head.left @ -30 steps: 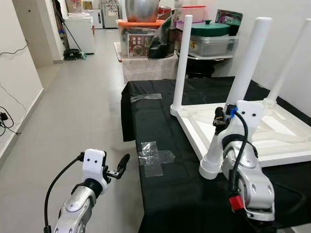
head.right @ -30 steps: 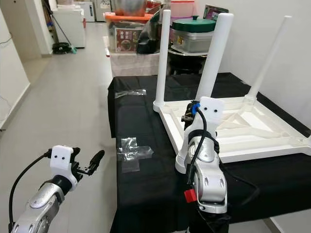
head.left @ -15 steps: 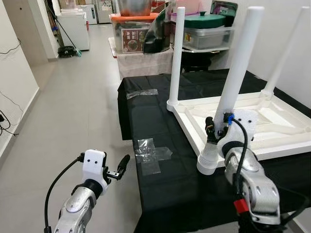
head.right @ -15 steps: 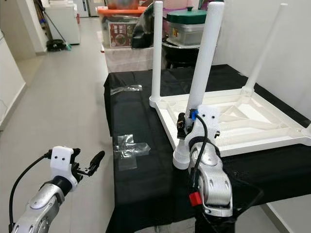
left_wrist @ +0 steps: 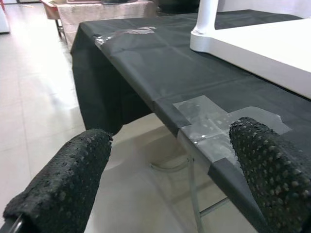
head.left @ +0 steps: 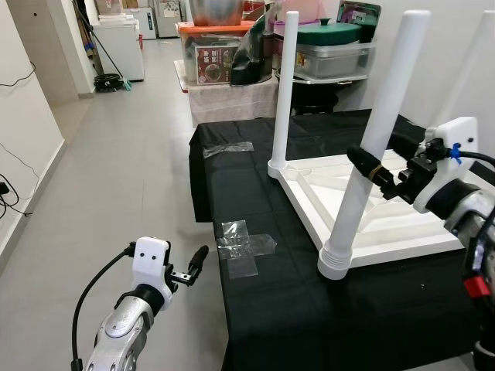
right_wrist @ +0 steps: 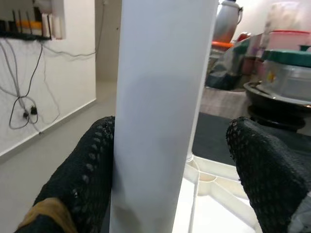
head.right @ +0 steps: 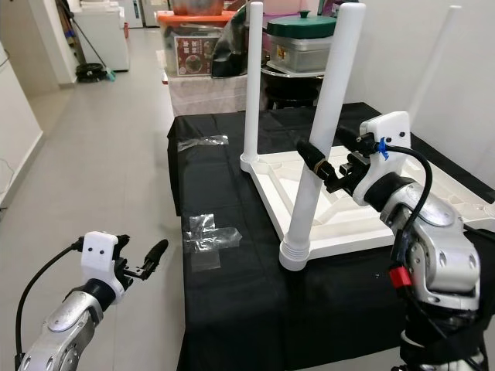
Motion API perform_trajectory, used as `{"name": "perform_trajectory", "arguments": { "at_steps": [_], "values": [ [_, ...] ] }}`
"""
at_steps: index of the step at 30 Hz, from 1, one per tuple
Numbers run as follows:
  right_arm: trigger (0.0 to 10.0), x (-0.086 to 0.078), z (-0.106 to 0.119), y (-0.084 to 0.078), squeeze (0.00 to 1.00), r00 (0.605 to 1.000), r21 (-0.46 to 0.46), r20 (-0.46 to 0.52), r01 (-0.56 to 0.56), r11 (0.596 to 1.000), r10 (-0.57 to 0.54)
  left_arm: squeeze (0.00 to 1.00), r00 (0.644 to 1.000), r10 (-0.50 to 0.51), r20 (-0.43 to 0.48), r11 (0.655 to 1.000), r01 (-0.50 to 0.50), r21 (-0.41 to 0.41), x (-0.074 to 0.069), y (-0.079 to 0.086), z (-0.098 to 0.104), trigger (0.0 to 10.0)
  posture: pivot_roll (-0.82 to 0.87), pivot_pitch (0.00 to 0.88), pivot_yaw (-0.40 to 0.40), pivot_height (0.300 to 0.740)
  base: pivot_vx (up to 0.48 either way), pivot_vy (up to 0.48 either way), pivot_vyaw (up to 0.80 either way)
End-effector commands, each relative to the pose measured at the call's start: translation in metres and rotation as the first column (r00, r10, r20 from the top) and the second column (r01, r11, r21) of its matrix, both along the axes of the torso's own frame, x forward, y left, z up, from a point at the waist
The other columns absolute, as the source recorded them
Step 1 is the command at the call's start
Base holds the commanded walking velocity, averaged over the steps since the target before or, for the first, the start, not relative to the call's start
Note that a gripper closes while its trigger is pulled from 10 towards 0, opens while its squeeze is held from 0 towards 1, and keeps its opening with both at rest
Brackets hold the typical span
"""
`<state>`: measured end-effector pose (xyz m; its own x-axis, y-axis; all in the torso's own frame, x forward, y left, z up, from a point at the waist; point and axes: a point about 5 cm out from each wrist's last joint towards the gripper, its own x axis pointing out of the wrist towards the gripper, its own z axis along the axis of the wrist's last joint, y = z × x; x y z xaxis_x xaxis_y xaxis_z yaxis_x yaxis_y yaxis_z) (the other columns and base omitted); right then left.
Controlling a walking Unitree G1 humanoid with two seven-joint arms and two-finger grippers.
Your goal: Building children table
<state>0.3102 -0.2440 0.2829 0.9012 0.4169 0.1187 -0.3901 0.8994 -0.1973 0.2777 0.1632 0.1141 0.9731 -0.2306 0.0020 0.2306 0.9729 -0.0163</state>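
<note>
- The left gripper (head.left: 195, 263) hangs idle over the grey floor, just off the left edge of the black cloth-covered table (head.left: 255, 193), its two black fingers spread apart and holding nothing.
- On that black cloth, near its left edge, lie two patches of clear tape (head.left: 246, 246).
- The white plastic children's table top (head.left: 418, 216) lies upside down on the cloth, right of the tape, with its legs pointing up.
- Legs counted: three white round legs stand in the top; the near white leg (head.left: 367, 154) sits at the corner nearest the cloth's front edge.
- The right gripper (head.right: 331, 164) is at mid-height of that near leg. One finger touches the leg and the other stands off, so the jaws are parted, not clamped.
- Step in hand, as I judge it: seating or tightening this leg. Done well, the fingers should close squarely around the leg and keep it upright, so that the ribbed collar at its foot does not cross-thread or tip the top.
</note>
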Motion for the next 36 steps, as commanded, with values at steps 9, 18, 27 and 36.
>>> {"name": "perform_trajectory", "arguments": {
  "at_steps": [9, 18, 27, 36],
  "values": [
    [10.0, 0.02, -0.023, 0.007, 0.0, 0.988, 0.004, -0.106, -0.111, 0.994, 0.111, 0.0, 1.0, 0.002, -0.001, 1.0, -0.002, 0.016, 0.001, 0.004, 0.001, 10.0, 0.03, 0.0, -0.014, 0.74, 0.0, 0.0, 0.0],
    [0.0, 0.021, -0.027, 0.001, 0.0, 0.988, 0.0, -0.121, -0.099, 0.995, 0.099, 0.0, 1.0, 0.006, -0.005, 1.0, -0.006, 0.02, -0.002, 0.006, -0.001, 10.0, 0.02, 0.0, -0.008, 0.74, 0.0, 0.0, 0.0],
    [0.0, 0.017, -0.047, -0.004, 0.0, 0.79, 0.035, -0.099, 0.61, 0.792, -0.604, 0.0, 1.0, 0.0, -0.007, 1.0, 0.0, 0.019, -0.001, 0.003, -0.001, 10.0, 0.02, 0.0, -0.006, 0.74, 0.0, 0.0, 0.0],
    [0.0, -0.008, -0.096, 0.061, 0.0, 0.714, 0.113, -0.328, 0.68, 0.724, -0.619, 0.0, 1.0, 0.001, -0.013, 1.0, -0.001, 0.022, -0.002, 0.002, -0.002, 10.0, 0.02, 0.0, -0.01, 0.74, 0.0, 0.0, 0.0]
  ]
}}
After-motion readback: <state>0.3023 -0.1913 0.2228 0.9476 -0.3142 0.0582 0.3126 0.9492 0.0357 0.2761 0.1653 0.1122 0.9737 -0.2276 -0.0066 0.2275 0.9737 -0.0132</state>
